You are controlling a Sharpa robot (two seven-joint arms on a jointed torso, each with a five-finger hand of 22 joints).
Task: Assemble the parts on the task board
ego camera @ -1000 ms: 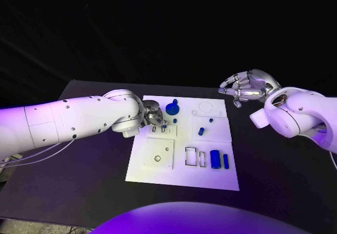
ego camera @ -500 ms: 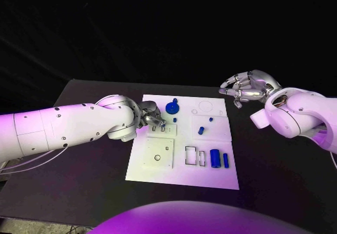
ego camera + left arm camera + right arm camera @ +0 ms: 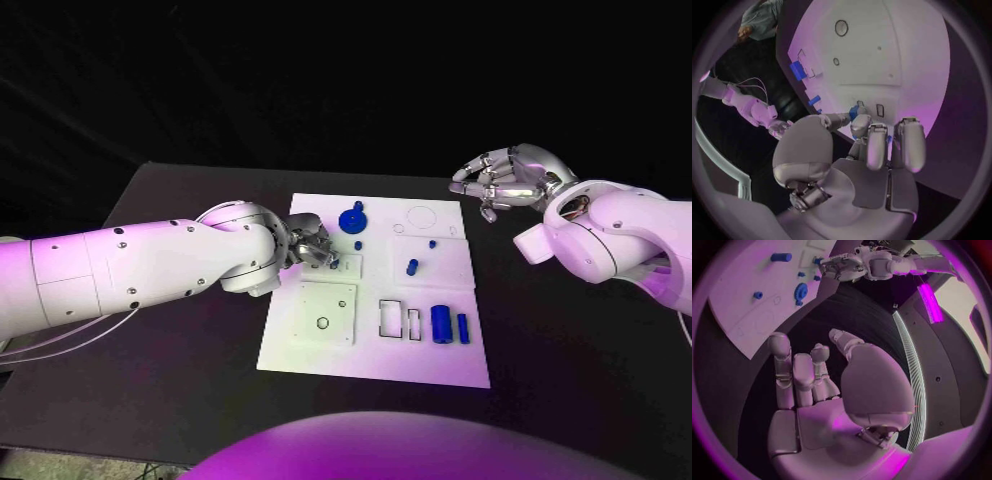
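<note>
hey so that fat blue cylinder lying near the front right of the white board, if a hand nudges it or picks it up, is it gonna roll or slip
The fat blue cylinder lies on its side on the flat task board, so a sideways nudge would probably roll it. It looks like rigid, smooth plastic, likely light and perhaps slippery between metal fingers. A thinner blue piece lies right beside it and may stop a roll that way.

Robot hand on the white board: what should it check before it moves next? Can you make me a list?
1. Left robot hand is over the task board, fingers down by a small blue part: ok.
2. Is that part really held? The fingers hide it: cannot tell.
3. Right robot hand is off the board, above the black table, fingers curled on nothing, out of the way: ok.
4. Blue disc part sits just beyond the left hand's fingers, could get bumped: not ok.
5. Two blue cylinders lie on the board's near right, apart from both hands: ok.
</note>
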